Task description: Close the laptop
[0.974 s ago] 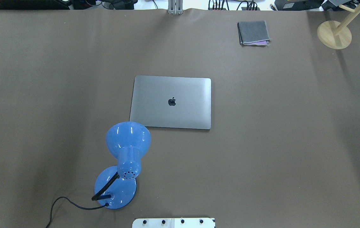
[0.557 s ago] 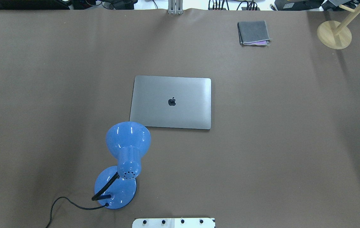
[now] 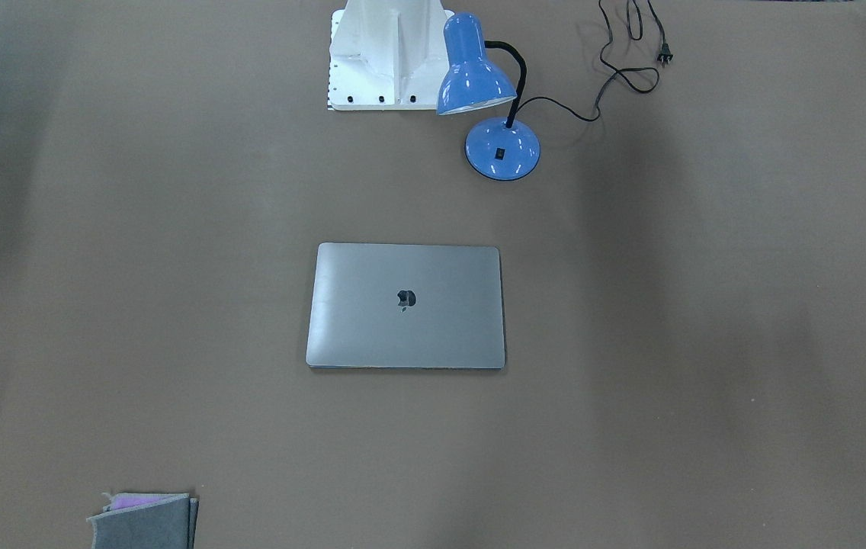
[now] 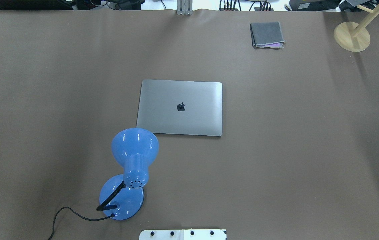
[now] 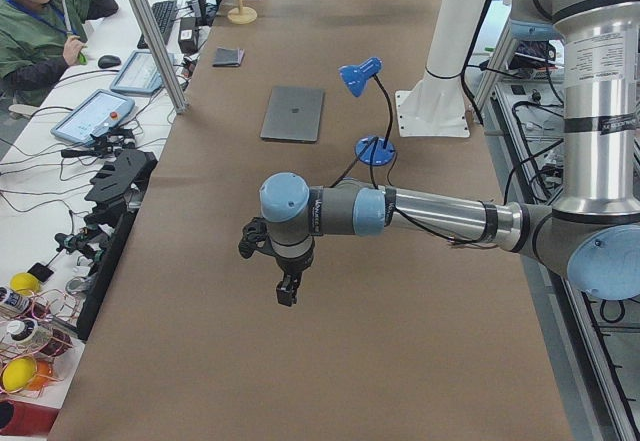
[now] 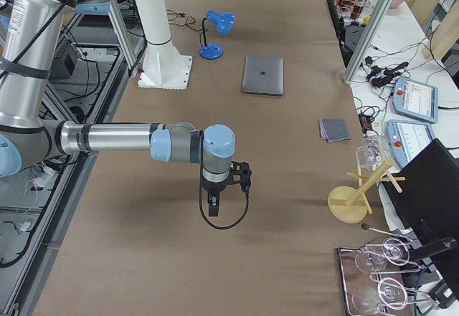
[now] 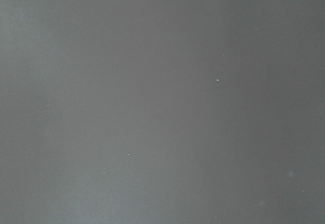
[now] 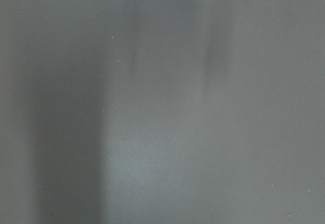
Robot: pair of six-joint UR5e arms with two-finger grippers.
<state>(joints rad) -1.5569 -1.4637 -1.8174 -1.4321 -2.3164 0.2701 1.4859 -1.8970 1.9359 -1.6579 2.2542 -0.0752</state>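
The grey laptop (image 4: 189, 100) lies flat on the brown table with its lid down and the dark apple logo facing up. It also shows in the front-facing view (image 3: 372, 335), the left view (image 5: 293, 113) and the right view (image 6: 262, 75). My left gripper (image 5: 287, 296) hangs over bare table far from the laptop, seen only in the left view; I cannot tell if it is open or shut. My right gripper (image 6: 214, 210) hangs over bare table at the other end, seen only in the right view; I cannot tell its state. Both wrist views show only table surface.
A blue desk lamp (image 4: 132, 160) stands just left of the laptop's near corner, its cord (image 4: 66, 213) trailing left. A small grey cloth stack (image 4: 267, 34) lies far right. A wooden stand (image 4: 352, 36) is at the far right corner. The robot base (image 4: 182, 234) is at the near edge.
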